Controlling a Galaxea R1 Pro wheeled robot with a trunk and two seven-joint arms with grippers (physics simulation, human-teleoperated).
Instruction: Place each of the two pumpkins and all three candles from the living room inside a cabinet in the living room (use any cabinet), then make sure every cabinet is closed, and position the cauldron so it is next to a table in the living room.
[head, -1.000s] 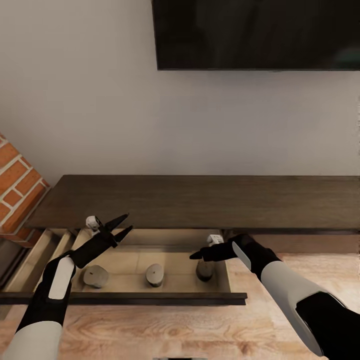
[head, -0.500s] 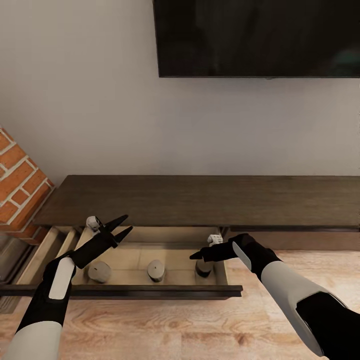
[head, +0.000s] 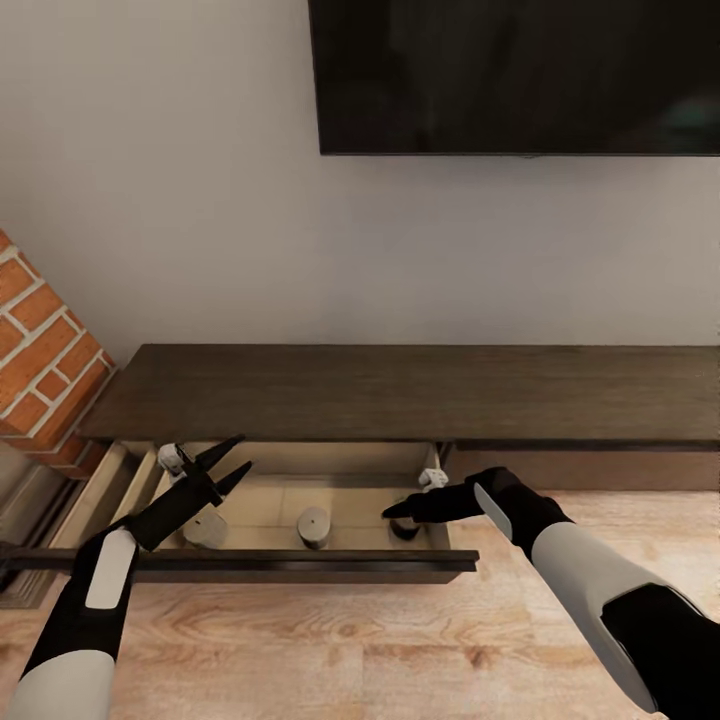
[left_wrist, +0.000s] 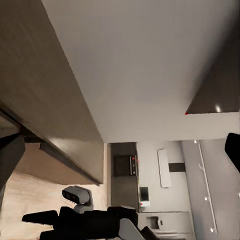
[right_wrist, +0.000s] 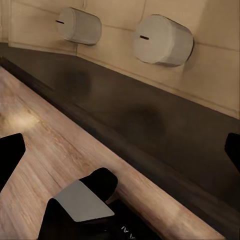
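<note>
The left pincer (head: 228, 463) is held spread above the left end of the cabinet's (head: 400, 390) open drawer (head: 300, 562). The right pincer (head: 392, 511), its state not discernible, is extended over the drawer's right end. Three candles (head: 313, 526) are stood along the drawer's front edge.

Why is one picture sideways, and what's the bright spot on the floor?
Left wrist view: the camera is rolled, so the cabinet and wall run aslant. Right wrist view: a soft light glare on the floor; candles look sharp, casting faint shadows.
</note>
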